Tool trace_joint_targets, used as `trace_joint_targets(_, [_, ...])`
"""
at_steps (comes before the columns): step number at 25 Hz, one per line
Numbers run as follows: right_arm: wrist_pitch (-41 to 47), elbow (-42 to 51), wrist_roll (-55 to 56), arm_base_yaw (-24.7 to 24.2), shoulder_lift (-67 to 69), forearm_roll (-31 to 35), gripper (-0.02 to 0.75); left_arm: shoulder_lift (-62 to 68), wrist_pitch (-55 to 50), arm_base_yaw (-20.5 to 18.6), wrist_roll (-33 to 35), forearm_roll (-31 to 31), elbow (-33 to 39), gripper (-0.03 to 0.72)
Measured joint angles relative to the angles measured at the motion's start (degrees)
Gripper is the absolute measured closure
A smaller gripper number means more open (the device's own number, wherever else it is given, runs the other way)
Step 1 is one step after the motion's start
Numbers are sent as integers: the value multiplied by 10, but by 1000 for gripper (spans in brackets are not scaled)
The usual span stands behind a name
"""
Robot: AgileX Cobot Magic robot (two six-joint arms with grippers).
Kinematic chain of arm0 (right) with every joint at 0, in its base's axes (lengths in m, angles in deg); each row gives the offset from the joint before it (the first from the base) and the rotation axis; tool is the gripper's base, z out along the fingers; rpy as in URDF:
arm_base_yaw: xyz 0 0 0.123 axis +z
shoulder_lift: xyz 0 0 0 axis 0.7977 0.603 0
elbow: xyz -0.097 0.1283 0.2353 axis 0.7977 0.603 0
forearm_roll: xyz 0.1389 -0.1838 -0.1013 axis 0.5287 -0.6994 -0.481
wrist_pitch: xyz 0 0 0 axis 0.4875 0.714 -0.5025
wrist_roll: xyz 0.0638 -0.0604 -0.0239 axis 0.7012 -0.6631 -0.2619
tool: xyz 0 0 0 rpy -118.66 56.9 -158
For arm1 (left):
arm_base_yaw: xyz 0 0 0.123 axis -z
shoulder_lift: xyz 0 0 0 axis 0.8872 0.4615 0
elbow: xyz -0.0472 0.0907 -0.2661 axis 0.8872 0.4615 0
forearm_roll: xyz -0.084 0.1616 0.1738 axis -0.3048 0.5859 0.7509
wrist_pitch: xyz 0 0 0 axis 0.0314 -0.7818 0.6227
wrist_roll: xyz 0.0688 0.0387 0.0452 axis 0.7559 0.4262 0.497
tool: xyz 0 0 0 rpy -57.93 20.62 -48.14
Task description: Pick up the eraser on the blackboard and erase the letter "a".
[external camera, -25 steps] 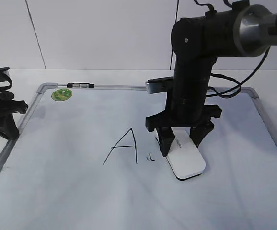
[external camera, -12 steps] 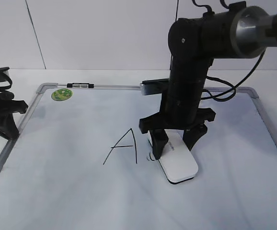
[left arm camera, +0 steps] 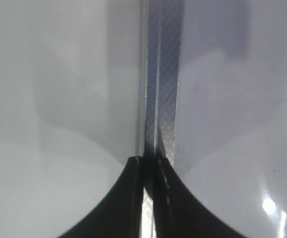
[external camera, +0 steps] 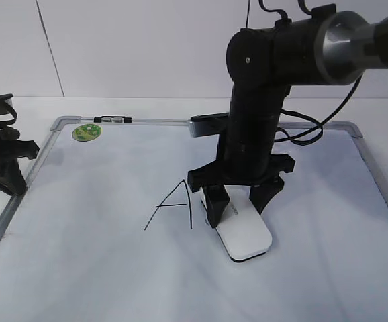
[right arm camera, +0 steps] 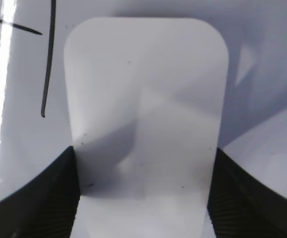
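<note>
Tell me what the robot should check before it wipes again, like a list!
1. Right gripper is holding the eraser: ok, a finger on each side.
2. Eraser flat on the blackboard: ok.
3. Small letter "a" gone: cannot tell, the eraser covers its spot and no trace shows beside it.
4. Capital A safe: ok, complete, but the eraser is very close.
5. Left gripper out of the way: ok, shut over the board's grey frame.

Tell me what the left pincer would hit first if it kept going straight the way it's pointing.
Probably the grey frame of the blackboard: the shut left pincer points straight along it, though depth is unclear.
</note>
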Motion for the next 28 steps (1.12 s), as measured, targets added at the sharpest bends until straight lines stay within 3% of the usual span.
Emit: trace_joint_targets(28, [-2, 0, 3, 4, 1, 14, 211, 0, 0, 0, 0, 0, 0, 673])
